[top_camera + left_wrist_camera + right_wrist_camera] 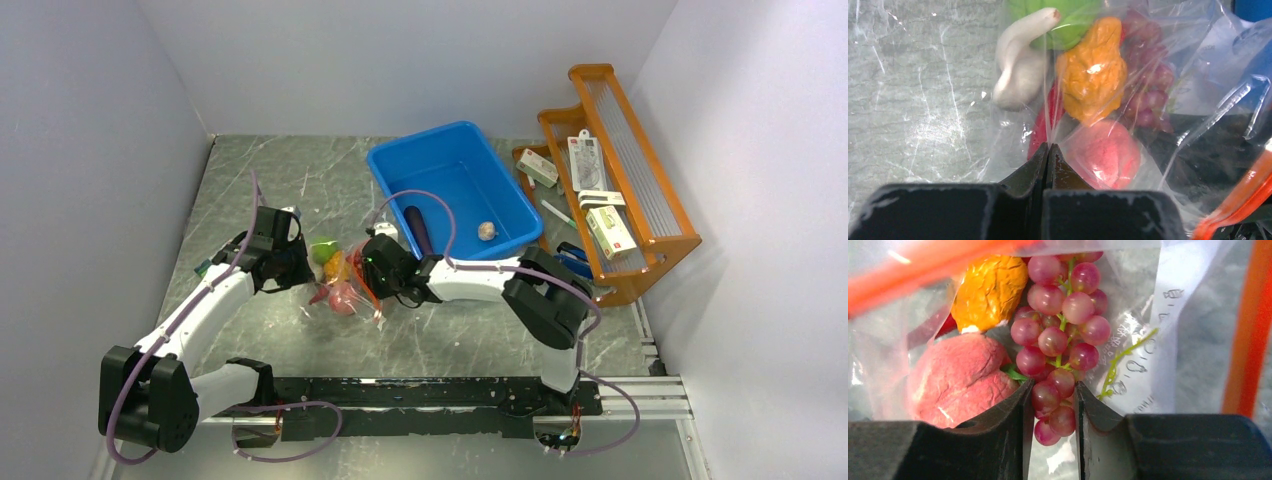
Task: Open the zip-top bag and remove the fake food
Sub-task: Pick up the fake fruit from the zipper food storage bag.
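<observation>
Right fingers (1008, 412), grapes (1058, 335) inside zip-top bag (1168, 340)

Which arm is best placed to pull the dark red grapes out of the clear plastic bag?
Right. The right gripper has the dark red plastic grapes between its fingers, ready to lift. The left gripper is pinched shut on the clear crinkly zip-top bag, so it should probably hold that.

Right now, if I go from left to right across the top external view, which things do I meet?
Left gripper → zip-top bag with the fake food → blue bin → wooden rack. The right gripper overlaps the bag and bin, so it is left out.
</observation>
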`<action>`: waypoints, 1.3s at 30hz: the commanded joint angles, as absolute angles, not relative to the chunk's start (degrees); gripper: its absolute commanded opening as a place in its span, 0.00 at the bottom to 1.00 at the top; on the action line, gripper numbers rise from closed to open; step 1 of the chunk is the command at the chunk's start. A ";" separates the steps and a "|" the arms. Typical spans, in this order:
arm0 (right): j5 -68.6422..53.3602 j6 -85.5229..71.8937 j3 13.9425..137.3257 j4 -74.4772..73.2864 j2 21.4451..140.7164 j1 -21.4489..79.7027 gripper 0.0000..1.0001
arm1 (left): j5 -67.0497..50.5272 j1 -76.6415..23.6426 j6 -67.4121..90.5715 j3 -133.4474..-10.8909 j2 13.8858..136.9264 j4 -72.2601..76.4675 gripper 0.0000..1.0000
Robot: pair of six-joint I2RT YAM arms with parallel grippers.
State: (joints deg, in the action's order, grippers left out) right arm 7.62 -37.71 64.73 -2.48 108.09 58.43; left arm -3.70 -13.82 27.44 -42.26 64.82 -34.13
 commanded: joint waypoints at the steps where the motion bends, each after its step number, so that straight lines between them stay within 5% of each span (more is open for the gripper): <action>1: 5.88 -36.13 61.94 -4.52 103.77 58.14 0.26 | -2.90 -14.24 27.51 -42.41 64.00 -34.08 0.07; 4: 3.96 -35.75 61.61 -4.32 102.89 58.10 0.26 | -2.91 -14.51 27.51 -42.41 63.83 -34.10 0.07; 6: 3.76 -35.26 62.24 -5.46 103.00 58.11 0.26 | -3.65 -15.49 27.16 -42.53 63.67 -33.98 0.16; 11: 2.41 -34.61 61.71 -5.76 102.96 58.10 0.25 | -2.10 -19.30 28.07 -42.74 61.34 -34.62 0.70; 13: 2.88 -34.42 61.76 -6.34 103.00 58.09 0.26 | -1.42 -19.94 31.58 -42.53 60.09 -35.16 0.80; 22: 1.76 -30.00 67.32 -12.52 106.00 56.60 0.37 | 5.57 -19.86 51.18 -35.10 51.34 -33.61 0.87; 32: -5.80 -29.03 68.88 -14.90 109.19 55.06 0.50 | 6.68 -19.86 57.92 -29.54 53.19 -33.90 0.84; 36: -10.33 -29.42 68.82 -12.76 109.61 55.03 0.56 | 6.65 -19.86 58.14 -28.84 53.81 -34.58 0.75; 39: -6.26 -31.38 70.21 -15.16 110.84 55.06 0.57 | 6.33 -19.86 58.94 -27.11 52.98 -34.32 0.59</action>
